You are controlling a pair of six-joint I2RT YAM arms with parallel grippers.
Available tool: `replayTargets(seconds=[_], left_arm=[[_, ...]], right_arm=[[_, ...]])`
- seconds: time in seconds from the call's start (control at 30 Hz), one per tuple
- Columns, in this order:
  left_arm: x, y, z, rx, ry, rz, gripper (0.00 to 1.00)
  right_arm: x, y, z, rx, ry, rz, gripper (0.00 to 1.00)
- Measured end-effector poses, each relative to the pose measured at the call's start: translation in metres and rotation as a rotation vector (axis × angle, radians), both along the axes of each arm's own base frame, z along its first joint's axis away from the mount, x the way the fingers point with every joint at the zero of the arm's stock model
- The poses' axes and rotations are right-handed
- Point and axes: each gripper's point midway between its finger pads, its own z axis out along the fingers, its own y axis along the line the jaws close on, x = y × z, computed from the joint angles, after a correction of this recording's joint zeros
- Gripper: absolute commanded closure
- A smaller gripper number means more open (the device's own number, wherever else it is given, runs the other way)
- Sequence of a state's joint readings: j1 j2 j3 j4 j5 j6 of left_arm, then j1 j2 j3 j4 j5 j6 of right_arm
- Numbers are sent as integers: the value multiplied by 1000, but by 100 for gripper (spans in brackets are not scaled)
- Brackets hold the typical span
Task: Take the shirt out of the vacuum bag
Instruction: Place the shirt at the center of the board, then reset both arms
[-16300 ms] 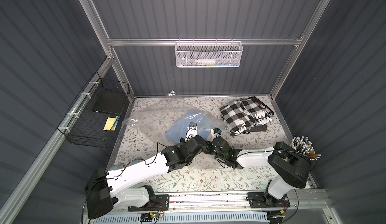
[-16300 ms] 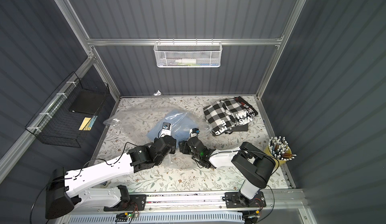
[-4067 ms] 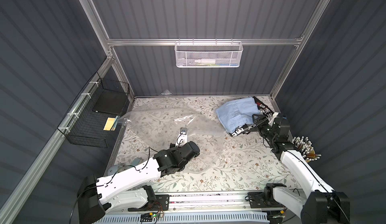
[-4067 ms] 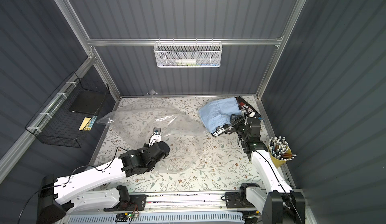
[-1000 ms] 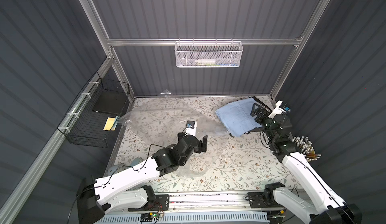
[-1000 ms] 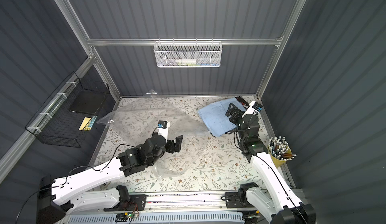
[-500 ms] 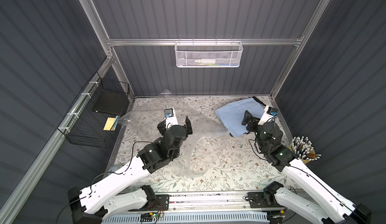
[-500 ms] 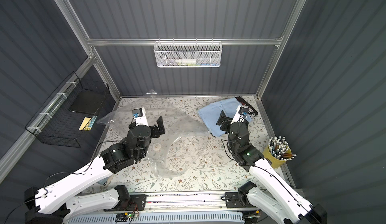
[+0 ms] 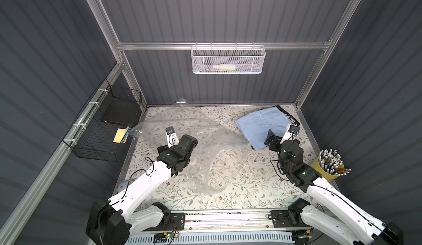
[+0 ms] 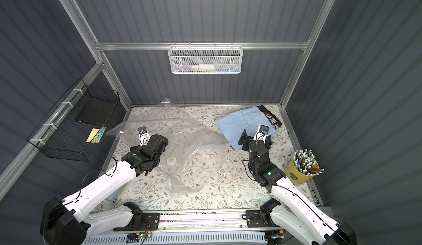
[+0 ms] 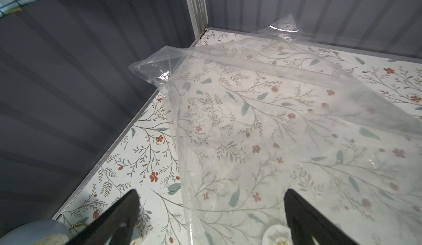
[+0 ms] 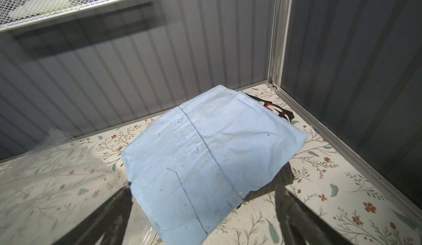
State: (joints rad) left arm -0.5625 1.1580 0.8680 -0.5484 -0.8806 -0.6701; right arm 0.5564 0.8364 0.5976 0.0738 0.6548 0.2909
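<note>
The light blue shirt [image 9: 260, 124] [image 10: 243, 122] [image 12: 205, 150] lies folded at the far right, outside the vacuum bag, atop other dark clothing. The clear, empty vacuum bag [image 9: 205, 141] [image 10: 182, 141] [image 11: 274, 122] sprawls across the middle of the table, its round white valve [image 10: 170, 161] [image 11: 276, 234] beside my left wrist. My left gripper [image 9: 175, 144] [image 10: 148, 145] [image 11: 211, 209] hangs open over the bag's left part, holding nothing. My right gripper [image 9: 282, 136] [image 10: 255, 138] [image 12: 204, 209] hovers open above the shirt's near corner, not gripping it.
A black garment with red and white lettering [image 9: 288, 118] peeks from under the shirt. A yellow cup of pens [image 9: 328, 166] stands at the right edge. A black wire basket [image 9: 107, 127] hangs on the left wall, a white mesh basket [image 9: 227, 60] on the back wall.
My left arm has swung left across the bag. My right arm has drawn back a little toward the front from over the shirt. Both grippers stay open; the shirt has not moved.
</note>
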Motion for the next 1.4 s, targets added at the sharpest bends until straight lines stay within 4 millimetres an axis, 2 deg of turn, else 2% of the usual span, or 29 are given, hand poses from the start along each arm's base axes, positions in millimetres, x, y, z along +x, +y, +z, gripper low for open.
replayTargets(seconds=[0.17, 0.27, 0.47, 0.6, 0.8, 0.9, 1.0, 1.1, 1.2, 1.27, 1.4], left_arm=[[9, -6, -12, -46, 21, -21, 1], [18, -2, -21, -75, 35, -3, 1], [29, 12, -50, -46, 114, 46, 0], [39, 15, -61, -5, 148, 64, 1], [56, 27, -72, -10, 155, 115, 1], [60, 38, -81, -10, 176, 151, 0], [67, 45, -95, 13, 227, 192, 1], [71, 45, -112, 14, 278, 170, 1], [81, 33, -132, -48, 339, 35, 1], [86, 32, -139, -64, 351, -15, 1], [91, 39, -147, -85, 335, -66, 1]], right_arm=[[-5, -14, -20, -21, 8, -70, 1], [-8, -23, -33, -26, 19, -116, 1], [-11, -50, -32, -11, -27, -261, 1], [-8, -66, -32, -1, -47, -350, 1], [-8, -106, -41, 31, -37, -500, 1], [-4, -106, -35, 29, -72, -480, 1], [4, -101, -37, -86, -92, -435, 1], [16, -100, -53, -178, -50, -394, 1], [25, -98, -63, -223, -38, -328, 1], [31, -96, -71, -225, -37, -285, 1], [40, -94, -100, -236, 9, -223, 1]])
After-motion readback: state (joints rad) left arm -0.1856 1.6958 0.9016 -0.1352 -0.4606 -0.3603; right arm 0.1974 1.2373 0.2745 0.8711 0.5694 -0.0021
